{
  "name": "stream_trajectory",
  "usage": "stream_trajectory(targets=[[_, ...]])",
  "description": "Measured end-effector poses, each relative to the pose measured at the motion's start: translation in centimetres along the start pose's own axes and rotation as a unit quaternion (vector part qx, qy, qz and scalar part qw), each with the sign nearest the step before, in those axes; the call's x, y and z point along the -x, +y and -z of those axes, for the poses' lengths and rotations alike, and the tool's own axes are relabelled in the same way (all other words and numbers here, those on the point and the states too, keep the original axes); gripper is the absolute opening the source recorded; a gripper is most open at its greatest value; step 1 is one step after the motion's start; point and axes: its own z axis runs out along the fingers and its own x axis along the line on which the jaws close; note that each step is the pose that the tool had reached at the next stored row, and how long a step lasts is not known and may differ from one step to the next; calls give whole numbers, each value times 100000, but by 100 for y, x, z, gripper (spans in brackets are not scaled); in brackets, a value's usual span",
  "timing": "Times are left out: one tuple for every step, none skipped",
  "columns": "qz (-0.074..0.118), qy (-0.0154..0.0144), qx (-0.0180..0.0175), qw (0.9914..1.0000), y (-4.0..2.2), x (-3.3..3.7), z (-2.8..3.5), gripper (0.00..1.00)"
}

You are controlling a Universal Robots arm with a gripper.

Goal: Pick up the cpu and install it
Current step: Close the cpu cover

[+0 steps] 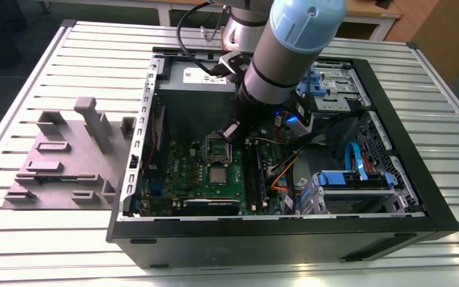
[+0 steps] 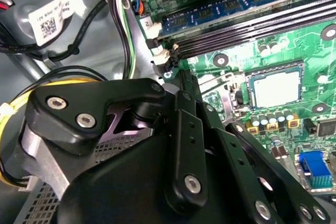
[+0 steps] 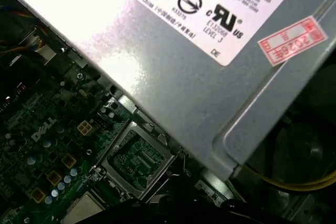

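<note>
Hanging above motherboard [image 1: 183,174], tool [image 1: 229,134] neighbours cpu [image 1: 216,174], memory sticks [image 1: 253,174].

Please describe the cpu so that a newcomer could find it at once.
Inside the open black computer case, find the green motherboard. The small, flat, silvery-grey square cpu lies near its middle. Unlike the shiny rectangular metal frame beside it, it is solid, not hollow.

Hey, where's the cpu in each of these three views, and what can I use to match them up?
Exterior view: cpu mid motherboard, just below the socket frame in the picture.
Second wrist view: cpu near the memory slots, orange-topped parts beside it.
First wrist view: cpu cut by the picture's edge, beside the socket frame.
Shared landmark: the green motherboard under it.
</note>
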Motion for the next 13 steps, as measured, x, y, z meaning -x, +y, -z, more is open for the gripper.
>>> stream_trajectory(targets=[[-15, -12, -2, 100000, 1, 0, -1, 10], [-22, -15, -3, 100000, 1, 1, -1, 10], [-31, -14, -6, 100000, 1, 1, -1, 10], [-40, -20, -3, 100000, 1, 1, -1, 10], [-47, -24, -3, 100000, 3, 0, -2, 10], [-54, -31, -23, 100000, 7, -5, -3, 10], [-46, -44, -40, 100000, 11, -11, -4, 10], [-35, -77, -60, 100000, 16, -17, -7, 10], [-31, -99, -79, 100000, 19, -21, -8, 10], [-26, -117, -83, 100000, 21, -23, -9, 10], [-25, -115, -84, 100000, 21, -23, -9, 10], [-26, -117, -86, 100000, 21, -23, -9, 10], [-28, -118, -88, 100000, 21, -23, -9, 10]])
